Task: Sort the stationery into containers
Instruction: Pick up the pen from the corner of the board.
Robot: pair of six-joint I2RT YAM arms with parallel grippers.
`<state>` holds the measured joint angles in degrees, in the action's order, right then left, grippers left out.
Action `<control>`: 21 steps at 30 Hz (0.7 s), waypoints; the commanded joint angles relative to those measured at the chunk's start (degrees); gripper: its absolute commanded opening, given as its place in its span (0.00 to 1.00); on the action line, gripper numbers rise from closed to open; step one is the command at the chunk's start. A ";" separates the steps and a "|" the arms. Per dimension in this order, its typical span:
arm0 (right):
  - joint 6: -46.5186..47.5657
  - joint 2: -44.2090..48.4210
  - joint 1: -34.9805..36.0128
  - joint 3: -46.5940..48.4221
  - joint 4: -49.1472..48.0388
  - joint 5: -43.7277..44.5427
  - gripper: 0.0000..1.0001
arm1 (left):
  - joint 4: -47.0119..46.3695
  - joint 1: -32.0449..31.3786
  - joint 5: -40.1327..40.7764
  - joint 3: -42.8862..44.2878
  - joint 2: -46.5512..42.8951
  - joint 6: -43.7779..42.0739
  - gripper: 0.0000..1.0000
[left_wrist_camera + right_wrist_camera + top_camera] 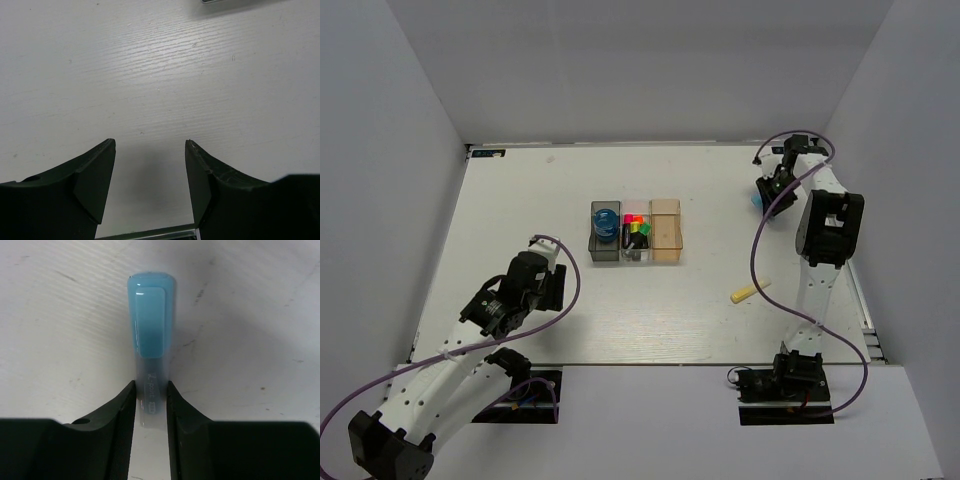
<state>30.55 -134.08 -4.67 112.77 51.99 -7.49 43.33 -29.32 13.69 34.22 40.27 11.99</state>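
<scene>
Partly sorted: two bins in use, two bars not yet binned.
The right gripper [151,390] pinches the light-blue bar [150,320], most of it jutting past the fingertips. The left gripper [150,145] has its fingers spread over nothing. Well apart from both, the dark grey bin [597,247] holds the blue roll [606,222], the clear bin [636,256] holds highlighters [636,232], and the amber bin [665,232] looks empty. A pale-yellow bar [748,292] lies loose. The white table [520,200] is faintly scuffed, with plain white walls around it.

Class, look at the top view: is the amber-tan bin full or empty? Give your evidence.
Empty: the amber-tan bin shows only bare floor; the neighbouring clear bin holds highlighters.
</scene>
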 commanded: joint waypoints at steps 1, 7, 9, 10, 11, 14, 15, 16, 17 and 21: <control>-1.71 -3.56 0.97 -0.09 10.58 -9.01 0.00 | -0.27 0.32 -0.25 -0.12 -0.81 -0.30 0.68; -2.77 1.36 1.50 -4.66 10.33 -17.71 0.00 | -0.35 0.32 -0.34 -0.03 -0.28 -0.30 0.68; -3.21 2.67 1.85 -5.72 10.68 -19.66 0.00 | -0.44 0.32 -0.34 -0.03 -0.28 -0.30 0.68; -3.30 3.29 2.03 -5.81 10.77 -20.19 0.00 | -0.35 0.40 -0.42 -0.03 -0.28 -0.30 0.68; -3.56 3.56 2.03 -6.59 10.68 -21.77 0.00 | -0.27 0.32 -0.42 -0.11 -0.28 -0.30 0.68; -4.09 5.14 2.56 -7.39 10.68 -23.18 0.00 | -0.35 0.41 -0.33 -0.12 -0.28 -0.30 0.68; -4.18 5.58 2.56 -7.39 10.51 -23.45 0.00 | -0.27 0.32 -0.33 -0.12 -0.28 -0.39 0.68; -4.26 5.85 2.82 -7.48 10.59 -23.63 0.00 | -0.53 0.40 -0.33 -0.03 -0.28 -0.39 0.68; -4.27 6.55 2.99 -7.65 10.59 -24.67 0.00 | -0.35 0.41 -0.25 -0.11 -0.19 -0.30 0.68; -4.96 9.88 4.40 -9.32 9.63 -28.19 0.00 | -0.35 0.41 -0.25 -0.20 -0.11 -0.30 0.68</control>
<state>26.76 -130.10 -1.19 104.12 61.21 -30.59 43.33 -29.30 13.69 34.22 40.29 11.99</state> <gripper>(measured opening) 0.307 0.682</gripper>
